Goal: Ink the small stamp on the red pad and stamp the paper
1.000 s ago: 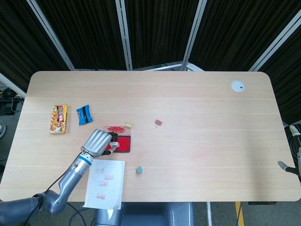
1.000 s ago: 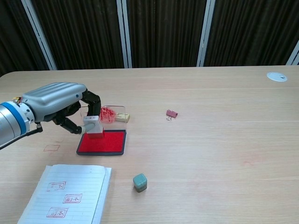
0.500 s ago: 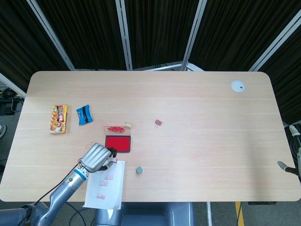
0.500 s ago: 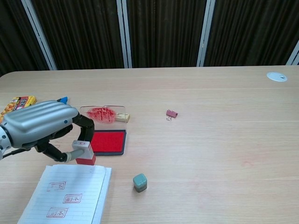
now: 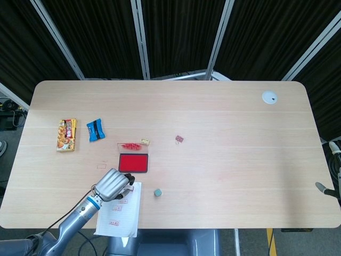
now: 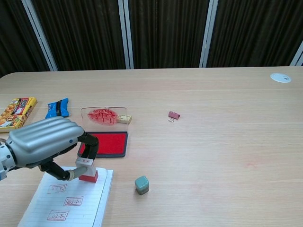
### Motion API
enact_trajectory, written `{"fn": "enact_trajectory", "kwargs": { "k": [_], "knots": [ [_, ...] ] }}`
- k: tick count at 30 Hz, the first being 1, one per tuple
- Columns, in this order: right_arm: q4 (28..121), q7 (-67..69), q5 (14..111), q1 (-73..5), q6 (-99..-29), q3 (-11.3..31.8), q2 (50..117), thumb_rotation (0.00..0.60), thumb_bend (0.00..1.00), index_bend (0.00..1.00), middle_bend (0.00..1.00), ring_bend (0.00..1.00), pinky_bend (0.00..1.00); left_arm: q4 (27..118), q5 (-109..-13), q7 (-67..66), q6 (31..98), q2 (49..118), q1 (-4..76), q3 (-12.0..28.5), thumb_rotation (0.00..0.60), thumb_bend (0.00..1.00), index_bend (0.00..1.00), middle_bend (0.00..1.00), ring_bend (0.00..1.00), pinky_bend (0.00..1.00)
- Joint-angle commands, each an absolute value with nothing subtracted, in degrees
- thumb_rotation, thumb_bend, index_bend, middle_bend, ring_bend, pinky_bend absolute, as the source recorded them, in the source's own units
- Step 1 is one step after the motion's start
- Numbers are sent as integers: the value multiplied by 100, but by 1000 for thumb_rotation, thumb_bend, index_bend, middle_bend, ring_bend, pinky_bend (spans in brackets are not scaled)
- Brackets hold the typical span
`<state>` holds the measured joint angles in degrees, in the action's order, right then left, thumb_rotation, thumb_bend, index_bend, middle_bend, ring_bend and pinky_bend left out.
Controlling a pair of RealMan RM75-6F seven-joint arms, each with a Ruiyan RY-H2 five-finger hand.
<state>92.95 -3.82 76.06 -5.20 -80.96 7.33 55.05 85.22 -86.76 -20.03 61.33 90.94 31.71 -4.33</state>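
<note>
1. On the near left of the table point(image 6: 213, 142) we see lined paper point(image 6: 71, 201) – four red prints on it.
2. Our left hand point(image 6: 45, 144) pinches the small stamp point(image 6: 87, 171), pressed onto the paper's top edge.
3. Just beyond lies the red pad point(image 6: 110, 143).

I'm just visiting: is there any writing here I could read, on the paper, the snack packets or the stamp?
Red stamp marks on the paper: framed characters, reading 副本 ("copy").
Yellow snack packet: printing too blurred to read.
Blue packet: a dark band, no readable words.
Small stamp in the left hand: no readable label.
</note>
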Motion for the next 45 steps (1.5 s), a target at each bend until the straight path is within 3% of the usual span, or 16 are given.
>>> {"fn": "enact_trajectory", "kwargs": {
  "k": [1,45],
  "knots": [
    [9290,-381,7602,-518,-8094,732,5506,600,0,0,0,0,0,8455,-8701,-2010,6132,9139,3151,-449,600,393,570,552,854,913],
    [9254,-385,7589,-526,-8062,727,5528,600,0,0,0,0,0,7781,-8775,-1902,5942,9484,2967,-557,600,393,574,555,854,913]
  ]
}}
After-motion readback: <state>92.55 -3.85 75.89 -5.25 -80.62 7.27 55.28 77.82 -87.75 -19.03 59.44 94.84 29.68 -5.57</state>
